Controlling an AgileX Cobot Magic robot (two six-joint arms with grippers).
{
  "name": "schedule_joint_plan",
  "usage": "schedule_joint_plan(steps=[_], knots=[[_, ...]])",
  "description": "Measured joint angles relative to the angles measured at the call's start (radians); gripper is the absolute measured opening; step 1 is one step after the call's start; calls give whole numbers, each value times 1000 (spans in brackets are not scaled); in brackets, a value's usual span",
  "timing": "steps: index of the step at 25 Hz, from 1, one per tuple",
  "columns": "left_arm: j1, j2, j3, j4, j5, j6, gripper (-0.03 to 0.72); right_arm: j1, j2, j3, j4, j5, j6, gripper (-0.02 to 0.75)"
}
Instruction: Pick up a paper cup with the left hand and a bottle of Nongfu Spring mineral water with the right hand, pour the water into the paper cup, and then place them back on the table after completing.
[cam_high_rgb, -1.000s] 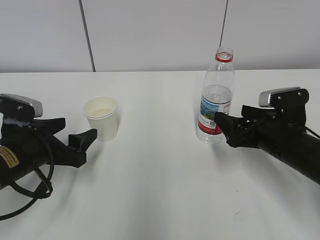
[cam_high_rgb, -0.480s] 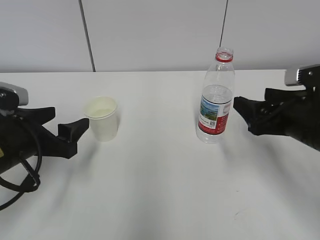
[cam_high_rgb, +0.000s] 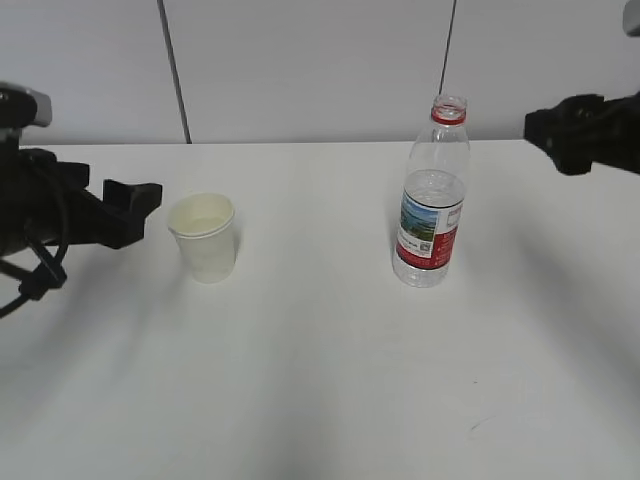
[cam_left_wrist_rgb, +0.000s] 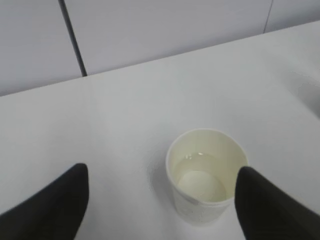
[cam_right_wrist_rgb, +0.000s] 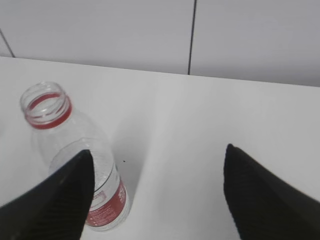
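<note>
Both grippers are empty and spread wide. Left hand (cam_high_rgb: 125, 210) sits at the left edge of the exterior frame, fingertips pointing right at the paper cup (cam_high_rgb: 203, 237), close but not touching; in the left wrist view the cup (cam_left_wrist_rgb: 206, 175) stands upright in the lower middle between the two black fingers (cam_left_wrist_rgb: 47, 207), with clear gap on the left side only. Right hand (cam_high_rgb: 560, 130) is up at the upper right edge, well apart from the bottle (cam_high_rgb: 433, 195) and above its label height; bottle lies down and to the left of it. Bottle is upright, uncapped, long axis vertical, red neck ring on top (cam_right_wrist_rgb: 47, 104), water up to above the label. Cup holds water (cam_left_wrist_rgb: 204, 175), so the pour looks done and both items are back on the table (cam_high_rgb: 320, 380). Left hand is the nearer one to its object. Nothing stands between either gripper and its target; the tabletop around cup and bottle carries no other objects.
</note>
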Motion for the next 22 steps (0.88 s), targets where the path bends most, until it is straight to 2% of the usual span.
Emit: schedule_joint_plan(steps=[9,17,22], knots=[[0,-32,-367,-94,711,1,543,0,0,-372,45,532,27,592],[0,-32,-693,-169,1263,1,543,0,12,-586,188,946,4,592],[7,-13,-811,-160,1537,1,543,0,65,-663,303,1203,-61,592]])
